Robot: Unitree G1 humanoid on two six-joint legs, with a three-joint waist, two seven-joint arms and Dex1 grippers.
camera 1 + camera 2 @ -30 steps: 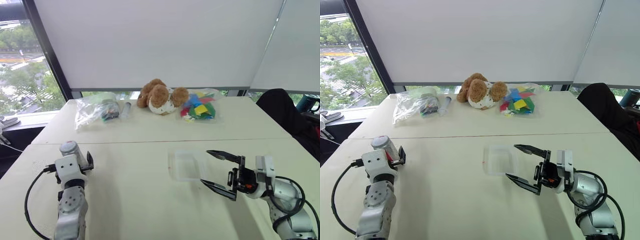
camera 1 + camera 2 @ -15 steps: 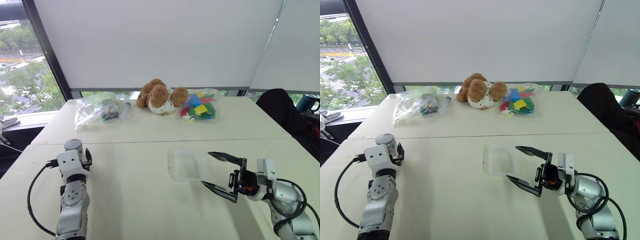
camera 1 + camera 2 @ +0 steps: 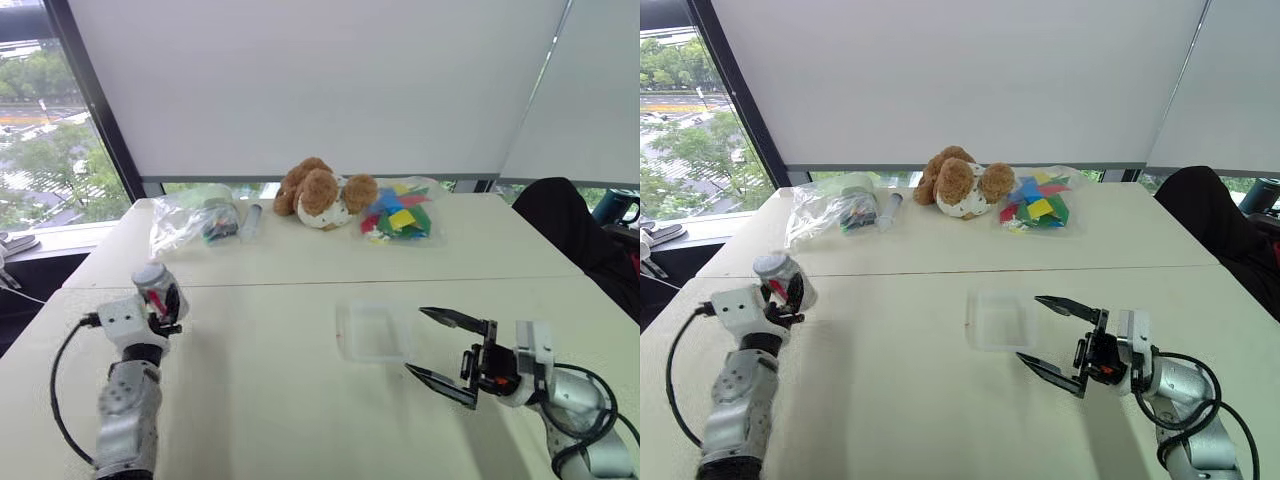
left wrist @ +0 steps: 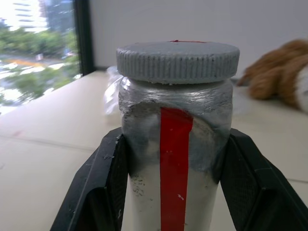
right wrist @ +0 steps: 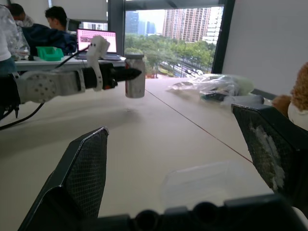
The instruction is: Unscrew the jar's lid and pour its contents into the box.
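The left gripper [image 4: 171, 192] is clamping its two black textured fingers [image 4: 110, 187] around the jar [image 4: 174, 159], a silvery cylinder with a red stripe, holding it above the pale table [image 3: 270, 400]. The ridged grey lid [image 4: 178, 61] is sitting on top. The right gripper [image 3: 440, 348] is gaping wide, empty, just beside the clear, round-cornered box [image 3: 374, 331].

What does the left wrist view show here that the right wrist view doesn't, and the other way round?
Left wrist view: the ribbed edge of the lid close up, screwed on, and black fingers pressed to both sides of the jar. Right wrist view: the box on the table, the right gripper open, the jar clear of the tabletop, people at a laptop. Both: the jar in the left gripper, the clear bag, the plush toy.
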